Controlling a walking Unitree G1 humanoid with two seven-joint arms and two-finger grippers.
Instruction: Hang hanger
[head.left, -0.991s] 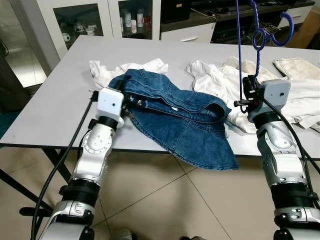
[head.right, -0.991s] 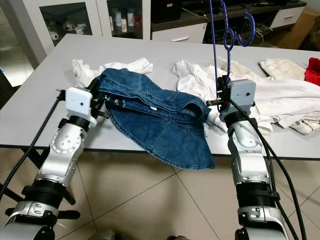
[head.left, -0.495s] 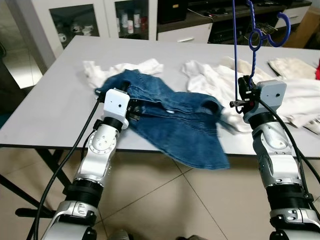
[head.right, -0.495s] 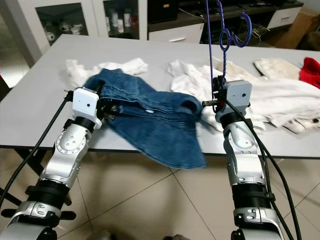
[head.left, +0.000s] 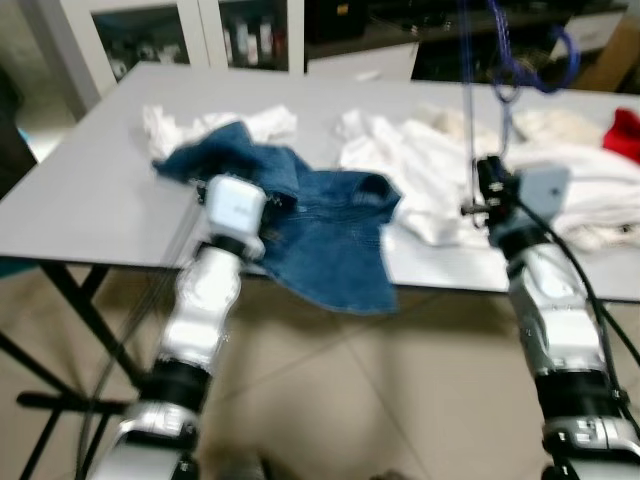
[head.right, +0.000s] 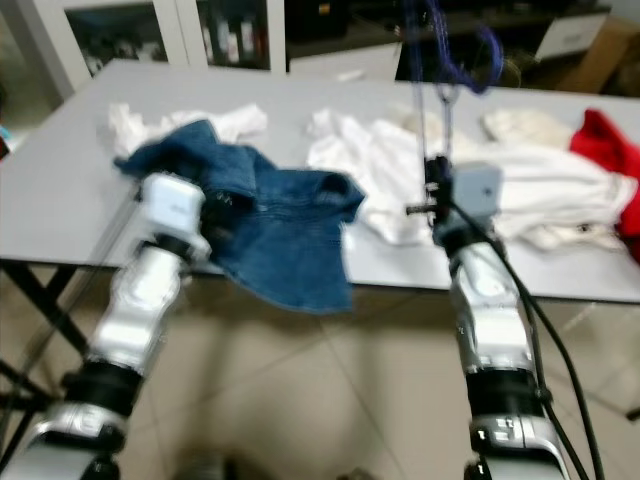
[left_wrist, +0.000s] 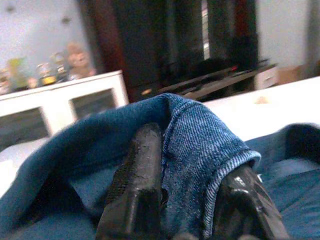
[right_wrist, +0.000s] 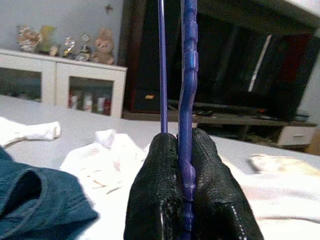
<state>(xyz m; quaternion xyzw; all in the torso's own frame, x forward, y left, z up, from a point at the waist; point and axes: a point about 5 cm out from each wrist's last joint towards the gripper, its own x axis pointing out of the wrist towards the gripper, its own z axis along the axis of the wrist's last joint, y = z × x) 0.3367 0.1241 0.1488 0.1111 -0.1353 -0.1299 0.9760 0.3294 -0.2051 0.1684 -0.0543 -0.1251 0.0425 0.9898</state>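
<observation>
Here the left claw (left_wrist: 185, 200) is clamped on a fold of the blue denim garment (head.left: 330, 235), one black finger (left_wrist: 137, 190) on either side of the hemmed edge. From that claw the denim spreads away over the grey counter (head.left: 90, 200), and a broad flap of it hangs past the near counter edge, just to the claw's right. Beyond the left claw, farther across the counter, lies a small crumpled white cloth (head.left: 165, 125). The head views are blurred, so fine detail of the fabric is lost.

Between the two claws sits a heap of white clothes (head.left: 410, 170), touching the denim on one side and reaching behind the right claw on the other. A red cloth (head.right: 605, 150) lies at the far right of the counter, well beyond the right claw.

The right claw (right_wrist: 186, 185) is closed on the blue hanger (right_wrist: 187, 100), pinching its ribbed bar between both pads. The hanger stands upright above this claw, its thin straight rod beside the ribbed bar, and its curled hook (head.left: 535, 65) is high over the white heap. Behind the counter stand white glass-front cabinets (right_wrist: 60, 87) and a dark unit (right_wrist: 240, 65).
</observation>
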